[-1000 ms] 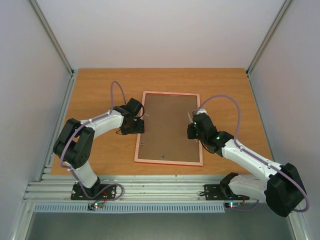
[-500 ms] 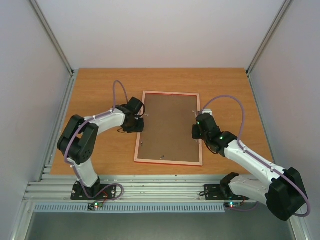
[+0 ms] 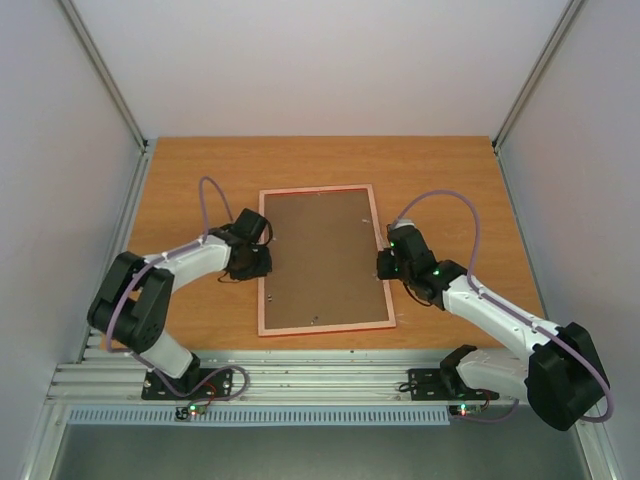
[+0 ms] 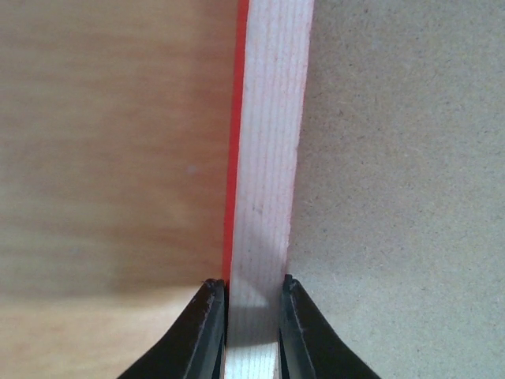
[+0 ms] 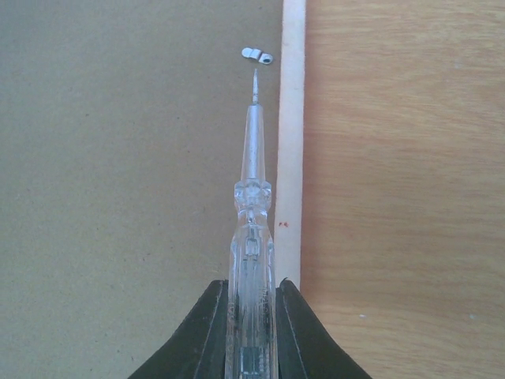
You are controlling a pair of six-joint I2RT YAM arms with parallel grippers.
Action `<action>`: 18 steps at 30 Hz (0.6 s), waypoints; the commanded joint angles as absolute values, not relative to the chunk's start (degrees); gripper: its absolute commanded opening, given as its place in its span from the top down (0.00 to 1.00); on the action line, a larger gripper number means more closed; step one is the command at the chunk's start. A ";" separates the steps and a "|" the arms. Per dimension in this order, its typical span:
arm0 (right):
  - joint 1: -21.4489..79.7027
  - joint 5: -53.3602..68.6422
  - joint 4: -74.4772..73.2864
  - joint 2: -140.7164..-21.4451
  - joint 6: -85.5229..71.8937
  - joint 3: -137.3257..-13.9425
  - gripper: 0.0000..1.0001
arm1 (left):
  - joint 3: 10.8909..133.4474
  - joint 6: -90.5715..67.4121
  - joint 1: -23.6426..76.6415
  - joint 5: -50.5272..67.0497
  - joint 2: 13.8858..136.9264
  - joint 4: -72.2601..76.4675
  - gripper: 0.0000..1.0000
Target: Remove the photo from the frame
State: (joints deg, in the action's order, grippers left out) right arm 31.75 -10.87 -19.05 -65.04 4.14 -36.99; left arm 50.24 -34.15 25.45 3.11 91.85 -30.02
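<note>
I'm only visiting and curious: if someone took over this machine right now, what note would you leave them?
Left fingers: shut on the frame, pinching its left rail.
Right fingers: shut on a clear pointed tool, its tip just short of a small metal clip on the board.
The frame lies face down on the table, board up. The photo is not visible.
Done: frame gripped, tool aimed at the clip.
Left, probably: free that clip and any others, lift the board, take out the photo.
</note>
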 commanded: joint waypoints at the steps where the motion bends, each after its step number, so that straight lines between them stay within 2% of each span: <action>1: 31.42 -7.83 -15.09 -65.29 5.18 -36.42 0.99 | 45.39 -43.32 24.93 0.24 86.44 -28.89 0.86; 5: 31.44 -6.10 -12.78 -65.62 5.06 -35.03 0.99 | 40.96 -50.24 24.95 -1.53 82.02 -28.53 0.87; 11: 31.44 -2.66 -10.43 -65.72 4.93 -33.40 0.99 | 33.38 -60.76 25.25 4.84 78.02 -20.64 0.86; 18: 31.46 -0.64 -9.36 -65.40 4.69 -32.81 0.99 | 30.12 -73.13 31.51 6.56 77.13 -13.40 0.84</action>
State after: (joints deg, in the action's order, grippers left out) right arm 31.75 -2.70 -11.88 -65.63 4.60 -33.36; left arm 32.49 -60.05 27.66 3.70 76.75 -18.06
